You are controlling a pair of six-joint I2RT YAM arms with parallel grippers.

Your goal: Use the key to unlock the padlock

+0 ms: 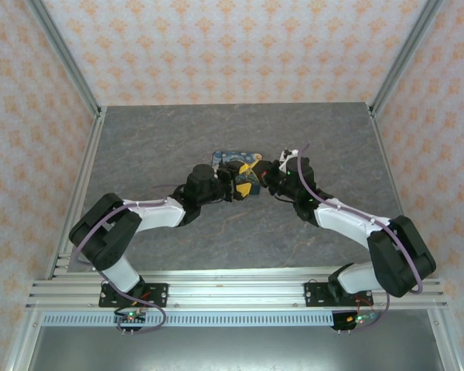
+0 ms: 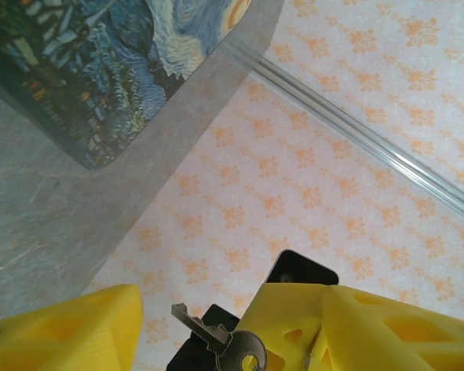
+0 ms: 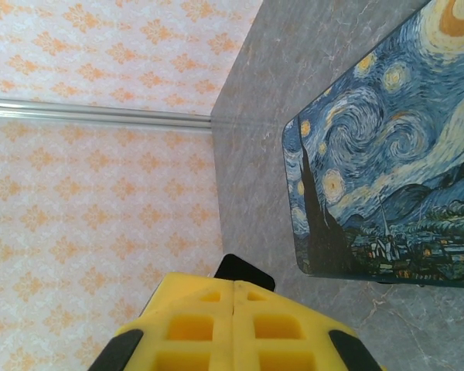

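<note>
Noting: left claw (image 2: 205,297) stood wide, key (image 2: 230,344) at its 6 o'clock; right claw (image 3: 233,290) pressed closed; I judged unlocking undone.

The key (image 2: 220,342) was a small, thin, silvery metal piece with a round bow pierced by a hole. It lay tilted, bow at lower right and notched blade pointing up-left, in the gap between the left gripper's fingers (image 2: 69,328), clear of the table.
</note>
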